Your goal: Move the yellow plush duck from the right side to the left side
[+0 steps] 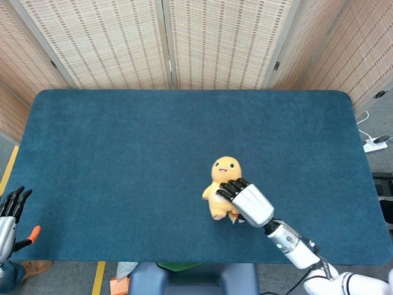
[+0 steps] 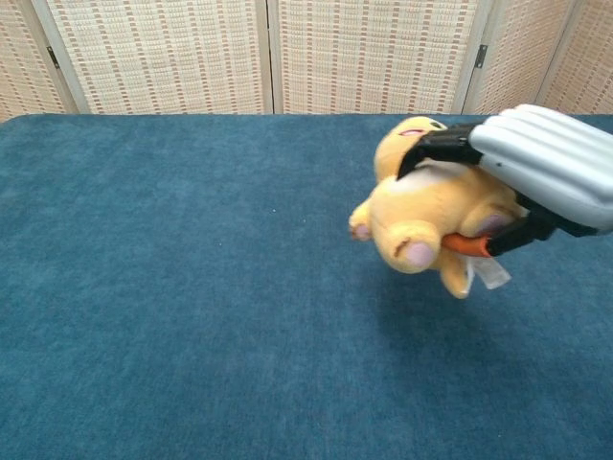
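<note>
The yellow plush duck (image 1: 222,176) hangs above the blue table, a little right of centre, belly up with its head towards the far side. My right hand (image 1: 245,201) grips it across the belly from the right, fingers over the top and thumb under its feet. In the chest view the yellow plush duck (image 2: 421,213) is clearly off the cloth, with its shadow below, and my right hand (image 2: 536,172) covers its right half. My left hand (image 1: 8,216) hovers off the near left corner of the table, fingers spread, holding nothing.
The blue felt table (image 1: 123,147) spans both views. Woven folding screens (image 1: 166,43) stand behind its far edge. A white power strip (image 1: 374,145) lies on the floor at the right.
</note>
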`<state>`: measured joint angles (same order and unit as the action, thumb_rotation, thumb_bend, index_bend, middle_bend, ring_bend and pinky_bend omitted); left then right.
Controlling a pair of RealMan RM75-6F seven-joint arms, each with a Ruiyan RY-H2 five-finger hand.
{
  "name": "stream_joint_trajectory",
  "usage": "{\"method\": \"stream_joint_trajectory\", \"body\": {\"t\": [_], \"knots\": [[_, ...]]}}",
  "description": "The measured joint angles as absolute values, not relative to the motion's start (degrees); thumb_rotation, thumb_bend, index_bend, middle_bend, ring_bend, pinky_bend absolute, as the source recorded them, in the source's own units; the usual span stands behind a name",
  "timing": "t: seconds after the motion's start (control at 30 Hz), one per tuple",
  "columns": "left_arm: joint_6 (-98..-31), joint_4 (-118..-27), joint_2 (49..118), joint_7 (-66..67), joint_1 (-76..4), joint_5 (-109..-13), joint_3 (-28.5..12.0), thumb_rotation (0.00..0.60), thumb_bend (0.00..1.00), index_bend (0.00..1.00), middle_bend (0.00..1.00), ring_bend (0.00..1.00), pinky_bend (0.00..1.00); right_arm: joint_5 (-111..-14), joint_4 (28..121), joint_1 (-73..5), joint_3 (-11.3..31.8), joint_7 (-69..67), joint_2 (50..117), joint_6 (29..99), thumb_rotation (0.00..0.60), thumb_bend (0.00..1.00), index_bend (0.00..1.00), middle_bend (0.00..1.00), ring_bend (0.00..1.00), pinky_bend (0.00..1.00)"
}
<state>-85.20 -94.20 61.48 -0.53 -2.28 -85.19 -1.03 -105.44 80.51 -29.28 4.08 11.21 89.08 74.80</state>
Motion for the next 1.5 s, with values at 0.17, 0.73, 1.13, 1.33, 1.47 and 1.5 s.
{"method": "stream_joint_trajectory", "body": {"t": [0.17,0.73,1.13,1.33,1.47,1.5], "knots": [[-85.83,-93.35,61.56,-2.26,-2.03,-85.37,-1.17,0.600,0.34,0.00,0.00,0.00,0.20,-105.62,80.11,-34.00,5.10,12.39,94.56,70.12,0.600,0.55,0.74,0.84,0.75,0.97],[-87.22,-90.61,61.88,-4.45,-1.61,-86.34,-1.35,0.600,0.46,0.00,0.00,0.00,0.19,-91.46,79.50,-44.33,6.52,13.56,102.88,45.58,0.600,0.14,0.00,0.00,0.00,0.19],[-89.54,-90.22,62.99,-4.28,-1.44,-89.44,-1.01,0.600,0.41,0.00,0.01,0.00,0.21,-93.06,93.26,-41.21,0.84,11.67,88.58,50.51,0.600,0.04,0.00,0.00,0.00,0.00],[-90.22,-89.69,64.10,-4.44,-1.78,-92.26,-0.42,0.600,0.35,0.00,0.03,0.02,0.22,-98.40,98.26,-36.69,-4.50,8.44,78.43,59.58,0.600,0.04,0.00,0.00,0.00,0.00],[-90.49,-88.78,65.02,-6.74,-2.42,-95.70,0.69,0.600,0.31,0.00,0.04,0.03,0.23,-101.99,99.36,-32.06,-8.79,5.54,72.09,67.41,0.600,0.04,0.00,0.00,0.00,0.00],[-90.39,-88.52,65.41,-7.37,-2.80,-96.99,1.06,0.600,0.31,0.00,0.05,0.03,0.22,-102.48,98.94,-30.70,-9.56,4.94,71.27,69.55,0.600,0.04,0.00,0.00,0.00,0.00]]}}
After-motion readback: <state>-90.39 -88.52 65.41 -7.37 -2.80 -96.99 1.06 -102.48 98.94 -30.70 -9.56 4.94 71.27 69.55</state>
